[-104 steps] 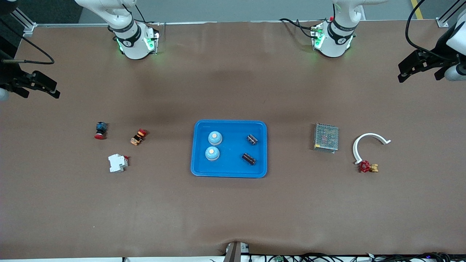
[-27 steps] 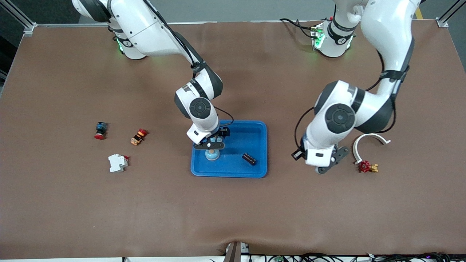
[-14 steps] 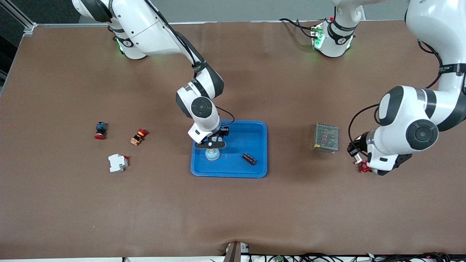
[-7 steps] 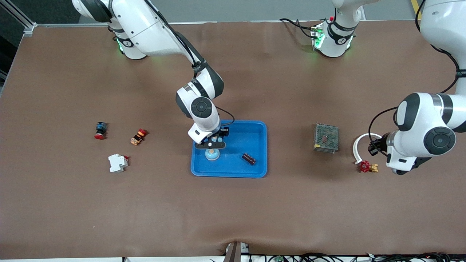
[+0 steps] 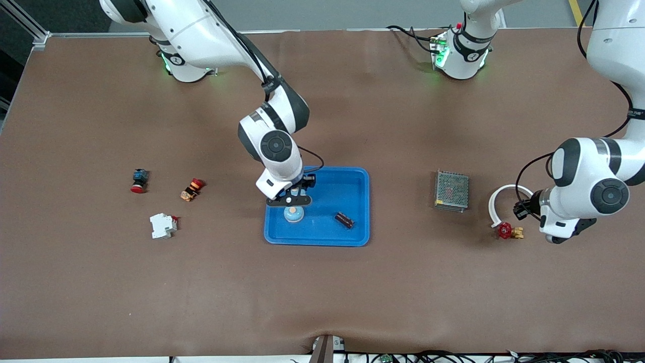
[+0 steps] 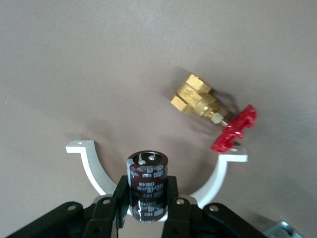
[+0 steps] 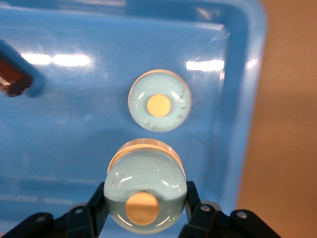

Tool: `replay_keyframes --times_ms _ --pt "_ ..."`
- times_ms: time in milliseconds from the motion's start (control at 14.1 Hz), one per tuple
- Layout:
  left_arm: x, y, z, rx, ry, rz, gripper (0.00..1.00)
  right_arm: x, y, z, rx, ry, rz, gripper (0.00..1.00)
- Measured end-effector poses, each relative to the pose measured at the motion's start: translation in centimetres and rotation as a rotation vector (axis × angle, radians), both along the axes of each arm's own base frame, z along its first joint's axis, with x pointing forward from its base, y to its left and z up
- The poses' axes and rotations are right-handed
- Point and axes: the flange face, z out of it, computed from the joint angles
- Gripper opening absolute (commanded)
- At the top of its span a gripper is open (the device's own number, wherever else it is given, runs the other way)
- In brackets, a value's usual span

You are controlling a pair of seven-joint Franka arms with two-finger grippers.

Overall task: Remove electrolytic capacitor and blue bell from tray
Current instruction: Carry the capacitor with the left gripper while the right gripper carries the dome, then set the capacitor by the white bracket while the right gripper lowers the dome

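Observation:
My right gripper point(image 5: 291, 197) is shut on a pale blue bell point(image 7: 146, 196) with an orange button and holds it just above the blue tray point(image 5: 322, 238). A second bell point(image 5: 294, 214) sits in the tray below it and also shows in the right wrist view point(image 7: 159, 106). A dark capacitor point(image 5: 344, 220) lies in the tray. My left gripper point(image 5: 524, 208) is shut on another dark capacitor point(image 6: 146, 186) and holds it upright over the white C-shaped ring point(image 6: 89, 168).
A metal mesh box point(image 5: 451, 190), the white ring point(image 5: 496, 199) and a brass valve with a red handle point(image 5: 509, 231) lie toward the left arm's end. A white breaker point(image 5: 163, 225), a red-and-orange switch point(image 5: 191, 189) and a red button point(image 5: 139, 180) lie toward the right arm's end.
My left arm has carried the capacitor from the tray, past the mesh box, to over the white ring. My right gripper has come down over the tray and shut on the bell.

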Motion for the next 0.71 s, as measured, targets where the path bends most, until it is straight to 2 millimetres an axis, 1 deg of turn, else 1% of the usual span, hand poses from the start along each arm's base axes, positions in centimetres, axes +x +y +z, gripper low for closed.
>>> replay_keyframes --times_ms 71,142,213,284,426,497,639,710 --pt "-0.2 0.2 -0.7 -0.002 -0.003 -0.001 0.0 0.6 -1.1 2.5 0.0 0.007 0.042 0.42" --pt "-0.3 0.5 -1.2 -0.003 -0.005 -0.002 0.0 1.3 -2.8 5.2 0.002 0.013 0.085 0.42" --pt "-0.4 0.7 -1.7 -0.002 -0.008 -0.004 0.0 2.1 -4.8 7.6 0.004 0.021 0.132 0.42" --pt "-0.4 0.8 -2.0 -0.001 -0.011 -0.006 0.0 3.0 -7.4 9.9 0.007 0.033 0.187 0.42" --pt "-0.3 1.0 -2.6 -0.002 -0.02 -0.01 0.0 4.8 -13.4 13.6 0.021 0.053 0.307 0.42" --pt "-0.2 1.1 -2.9 -0.002 -0.025 -0.013 0.0 5.7 -16.8 15.0 0.031 0.059 0.368 0.42" --pt "-0.3 1.3 -3.8 0.003 -0.025 -0.025 0.01 7.4 -23.8 16.6 0.055 0.064 0.481 0.42" --pt "-0.3 1.3 -4.2 0.002 -0.021 -0.026 0.05 8.2 -27.3 16.9 0.066 0.061 0.531 0.42"
